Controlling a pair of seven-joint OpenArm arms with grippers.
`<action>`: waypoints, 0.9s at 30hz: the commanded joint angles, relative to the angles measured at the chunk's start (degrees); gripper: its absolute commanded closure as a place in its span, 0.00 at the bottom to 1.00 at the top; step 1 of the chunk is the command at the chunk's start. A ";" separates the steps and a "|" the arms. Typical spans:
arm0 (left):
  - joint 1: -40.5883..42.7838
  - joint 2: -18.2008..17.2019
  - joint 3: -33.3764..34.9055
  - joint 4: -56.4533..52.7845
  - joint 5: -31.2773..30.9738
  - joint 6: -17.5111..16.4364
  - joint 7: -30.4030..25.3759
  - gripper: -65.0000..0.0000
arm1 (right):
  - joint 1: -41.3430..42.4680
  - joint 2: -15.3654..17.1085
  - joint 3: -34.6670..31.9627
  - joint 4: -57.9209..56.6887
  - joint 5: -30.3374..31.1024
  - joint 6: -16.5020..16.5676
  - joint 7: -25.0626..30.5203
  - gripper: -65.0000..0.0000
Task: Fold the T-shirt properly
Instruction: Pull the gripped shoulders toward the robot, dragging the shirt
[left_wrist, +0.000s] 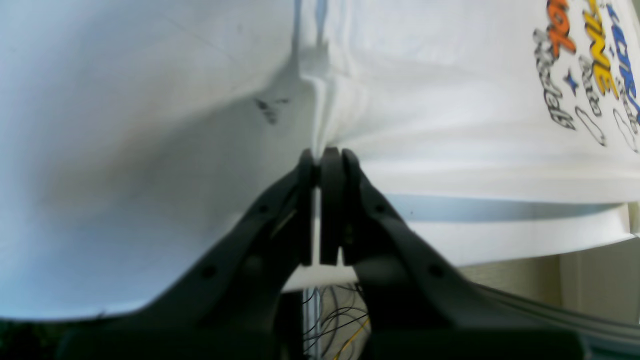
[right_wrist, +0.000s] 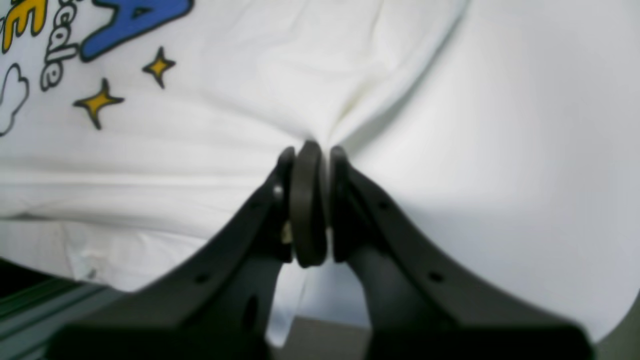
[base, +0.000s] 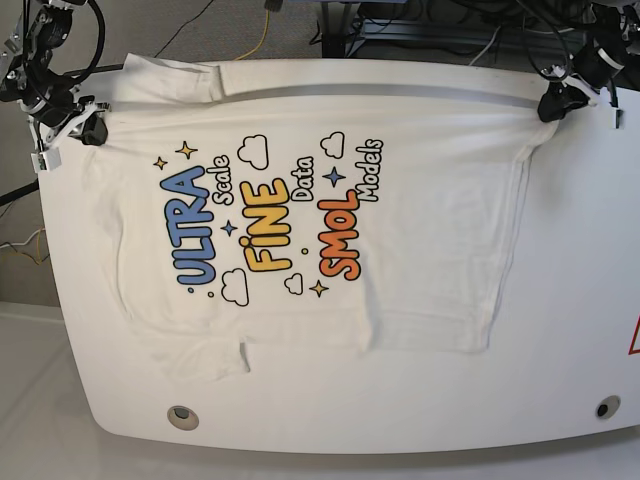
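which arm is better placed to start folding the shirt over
Neither clearly; it looks like a two-arm move. The left gripper and the right gripper are each shut on the far edge of the T-shirt, at opposite corners. Both would probably draw that edge toward the near side together.

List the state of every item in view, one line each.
T-shirt: spread print-up on the table, unfolded, top edge pinched at both ends.
Left gripper: shut on the T-shirt.
Right gripper: shut on the T-shirt.
Table: white, under the shirt.
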 joint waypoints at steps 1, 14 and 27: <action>1.50 -1.22 -1.67 2.44 -1.12 0.38 -0.80 1.00 | -0.73 1.52 1.65 2.10 -0.39 -0.70 1.17 1.00; 4.64 -0.80 -6.64 5.48 -4.32 0.38 3.68 1.00 | -6.40 -1.26 8.30 7.37 0.51 -0.28 -1.03 1.00; 6.05 -0.47 -6.56 5.47 -4.56 0.38 4.29 1.00 | -8.08 -0.94 9.39 6.73 1.11 -0.59 -0.58 1.00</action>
